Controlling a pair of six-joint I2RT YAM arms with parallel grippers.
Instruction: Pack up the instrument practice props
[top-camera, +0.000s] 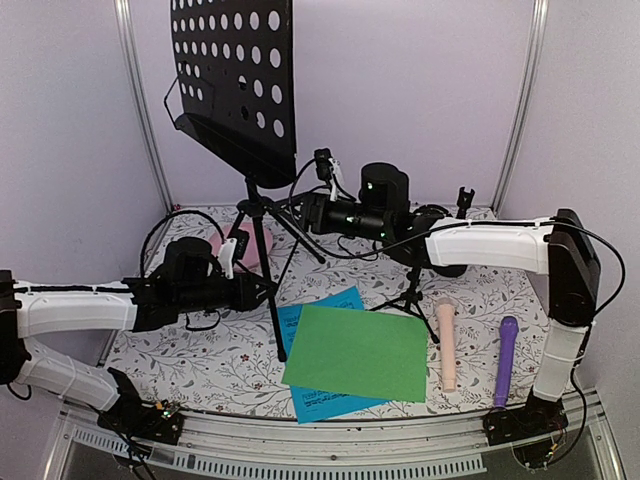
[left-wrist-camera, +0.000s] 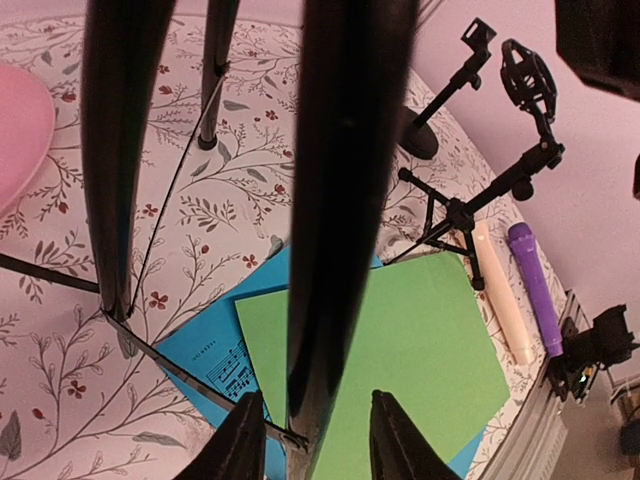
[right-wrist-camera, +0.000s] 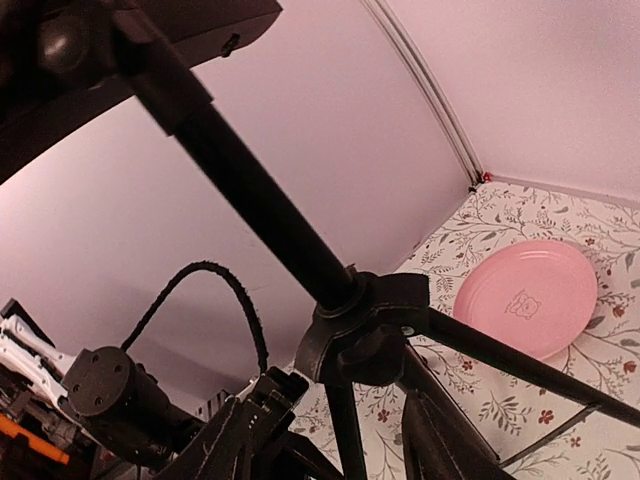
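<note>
The black perforated music rack (top-camera: 235, 75) stands on its tripod (top-camera: 262, 225) at the back left. My left gripper (top-camera: 262, 290) is open with its jaws either side of a tripod leg (left-wrist-camera: 330, 200), and a gap shows beside the leg. Open as well, my right gripper (top-camera: 318, 212) sits just right of the tripod hub (right-wrist-camera: 365, 325), with a leg ahead of its fingers. A green sheet (top-camera: 358, 352) lies on a blue sheet (top-camera: 325, 305). The beige microphone (top-camera: 447, 345) and the purple microphone (top-camera: 505, 360) lie at the right. Two small black mic supports (top-camera: 412, 290) (top-camera: 463, 203) stand behind them.
A pink plate (top-camera: 250, 245) lies on the floral cloth behind the tripod, also visible as the pink plate (right-wrist-camera: 530, 295) in the right wrist view. Pale walls with metal posts (top-camera: 140, 110) close in the back and sides. A metal rail (top-camera: 330, 440) runs along the near edge.
</note>
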